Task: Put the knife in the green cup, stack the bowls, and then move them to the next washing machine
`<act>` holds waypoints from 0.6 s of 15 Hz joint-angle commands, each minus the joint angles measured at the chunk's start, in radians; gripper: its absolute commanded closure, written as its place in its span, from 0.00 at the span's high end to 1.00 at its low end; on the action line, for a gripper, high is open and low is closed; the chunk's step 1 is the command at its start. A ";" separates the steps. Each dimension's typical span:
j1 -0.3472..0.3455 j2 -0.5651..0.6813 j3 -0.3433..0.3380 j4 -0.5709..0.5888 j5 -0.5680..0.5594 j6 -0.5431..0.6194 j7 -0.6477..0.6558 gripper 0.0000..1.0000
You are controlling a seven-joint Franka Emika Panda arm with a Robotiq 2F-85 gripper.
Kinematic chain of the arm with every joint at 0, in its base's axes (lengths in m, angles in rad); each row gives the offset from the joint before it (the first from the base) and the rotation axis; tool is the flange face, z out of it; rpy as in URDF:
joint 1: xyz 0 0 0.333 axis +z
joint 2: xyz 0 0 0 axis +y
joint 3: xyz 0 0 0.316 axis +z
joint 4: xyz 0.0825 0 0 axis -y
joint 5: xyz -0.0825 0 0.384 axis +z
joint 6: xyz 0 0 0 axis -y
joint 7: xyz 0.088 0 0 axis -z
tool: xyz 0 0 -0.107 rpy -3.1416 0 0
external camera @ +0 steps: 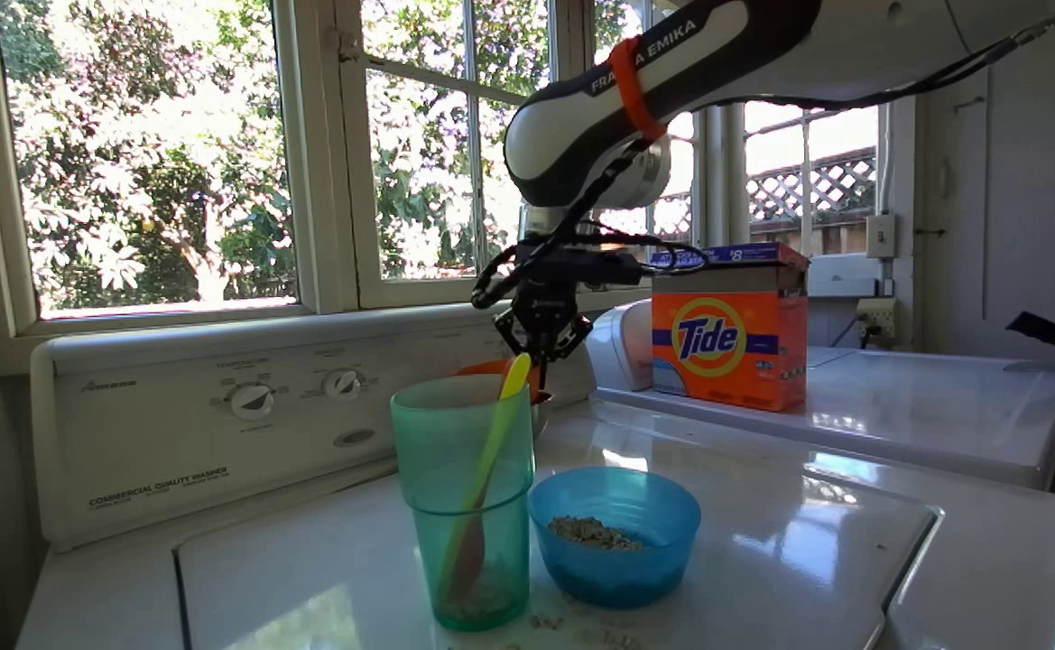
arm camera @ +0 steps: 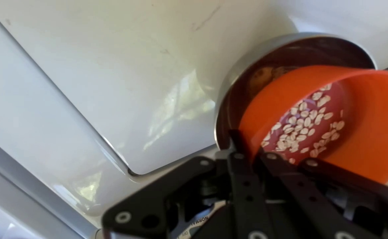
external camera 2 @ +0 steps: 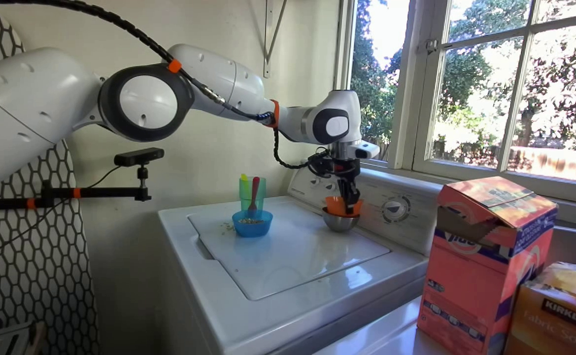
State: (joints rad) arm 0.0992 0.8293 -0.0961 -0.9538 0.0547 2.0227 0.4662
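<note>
The yellow-green knife [external camera: 496, 441] leans inside the teal-green cup [external camera: 428, 451], its end above the rim. Both also show in an exterior view, knife [external camera 2: 243, 177] and cup [external camera 2: 261, 190]. My gripper [arm camera: 248, 149] is shut on the wall of an orange bowl [arm camera: 369, 139], one finger inside and one outside. The bowl is tilted, holds oats, and overlaps the metal bowl [arm camera: 296, 53]. In an exterior view the gripper [external camera 2: 350, 207] holds the orange bowl [external camera 2: 335, 204] in the metal bowl's mouth. Whether they touch is unclear. A neighbouring white machine [external camera: 924, 388] stands beside this washer [external camera 2: 288, 266].
A blue bowl [external camera: 617, 578] with oats stands against or close to the cup. A reddish-pink utensil [external camera 2: 255, 190] is also in the cup. A Tide box [external camera: 730, 348] and a Kirkland box [external camera 2: 559, 315] stand on the neighbouring machine. The control panel [external camera 2: 416, 212] rises behind the gripper.
</note>
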 commanded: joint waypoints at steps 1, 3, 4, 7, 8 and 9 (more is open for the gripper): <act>0.006 0.009 -0.007 0.018 -0.008 -0.023 0.018 0.30; 0.006 0.006 -0.008 0.017 -0.007 -0.022 0.020 0.44; 0.006 0.005 -0.009 0.016 -0.007 -0.020 0.021 0.52; 0.006 -0.003 -0.010 0.012 -0.007 -0.022 0.022 0.74; 0.003 -0.006 -0.008 0.012 -0.003 -0.026 0.020 0.81; 0.003 -0.007 -0.009 0.013 -0.005 -0.033 0.019 0.89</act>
State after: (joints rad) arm 0.0991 0.8280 -0.0987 -0.9486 0.0547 2.0227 0.4710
